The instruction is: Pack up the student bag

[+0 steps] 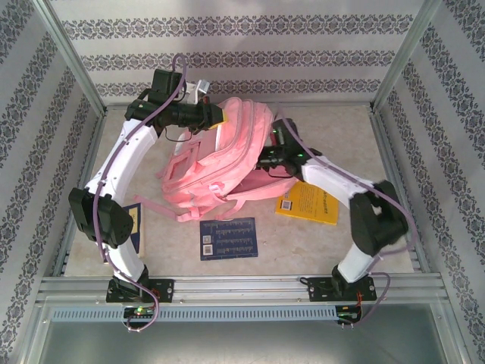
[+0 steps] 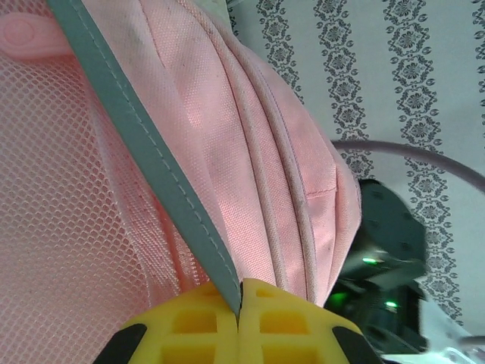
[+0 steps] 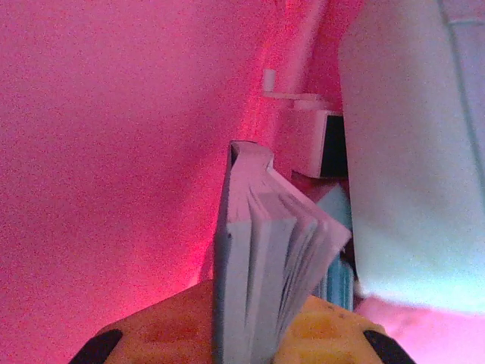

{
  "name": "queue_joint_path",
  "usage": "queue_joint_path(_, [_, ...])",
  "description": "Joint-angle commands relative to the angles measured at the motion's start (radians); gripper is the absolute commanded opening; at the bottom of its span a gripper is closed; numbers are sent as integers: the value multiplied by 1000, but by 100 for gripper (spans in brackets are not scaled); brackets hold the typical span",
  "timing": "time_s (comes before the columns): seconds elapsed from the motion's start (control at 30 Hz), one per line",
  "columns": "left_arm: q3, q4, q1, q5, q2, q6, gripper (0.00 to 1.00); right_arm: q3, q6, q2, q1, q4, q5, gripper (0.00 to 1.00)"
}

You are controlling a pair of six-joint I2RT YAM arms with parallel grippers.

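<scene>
Top external view: the student bag (image 1: pixel 220 155) is lying at the middle of the bench (image 1: pixel 341 136), towards the back; the left end effector (image 1: pixel 215 115) is reaching its upper edge from the left; the right arm (image 1: pixel 326 178) is pushing its wrist into the bag's right side; a yellow book (image 1: pixel 307 203) is lying under that arm, a dark blue card (image 1: pixel 228 237) is lying in front of the bag, and another dark book (image 1: pixel 135 221) is lying beside the left arm.

Left wrist view: the yellow fingers (image 2: pixel 193 322) are pressing together on a grey trim (image 2: pixel 144 152) running along the bag's edge, pinching it; pink mesh (image 2: pixel 61 250) is lying to the left of the trim and folded pink fabric to the right.

Right wrist view: the right end effector (image 3: pixel 254 302) is pinching a white-paged book (image 3: pixel 258 227) by its lower end, pages fanning slightly; pink lining is surrounding it, so the book is sitting inside the bag; a pale panel (image 3: pixel 402 152) is standing just beside it on the right, and I cannot tell what that is.
</scene>
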Motion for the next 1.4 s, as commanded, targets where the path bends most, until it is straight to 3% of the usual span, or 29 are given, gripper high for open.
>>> queue_joint_path(0.0, [97,175,-4,84,-57,-9,0,107,33,107,56,48,52,4])
queue_joint_path(0.07, [120,174,-1,83,-42,-9,0,156,29,154,78,20,89,35])
queue_joint_path(0.17, [131,173,7,78,-28,-10,0,172,30,150,85,30,99,66])
queue_joint_path(0.27, [131,156,17,66,-25,5,0,186,-31,102,76,-35,112,83])
queue_joint_path(0.4, [118,120,40,39,-22,28,0,176,-111,8,58,-141,143,94])
queue_joint_path(0.83, [150,10,67,-77,75,61,0,-4,-274,-345,12,-567,548,95])
queue_joint_path(1.0, [212,-24,60,-122,165,54,0,-149,-318,-547,23,-627,622,92])
queue_joint_path(1.23, [331,-69,-1,-170,306,53,3,-323,-349,-729,30,-635,495,89])
queue_joint_path(1.37, [365,-94,-9,-199,355,58,15,-341,-403,-730,58,-672,471,89])
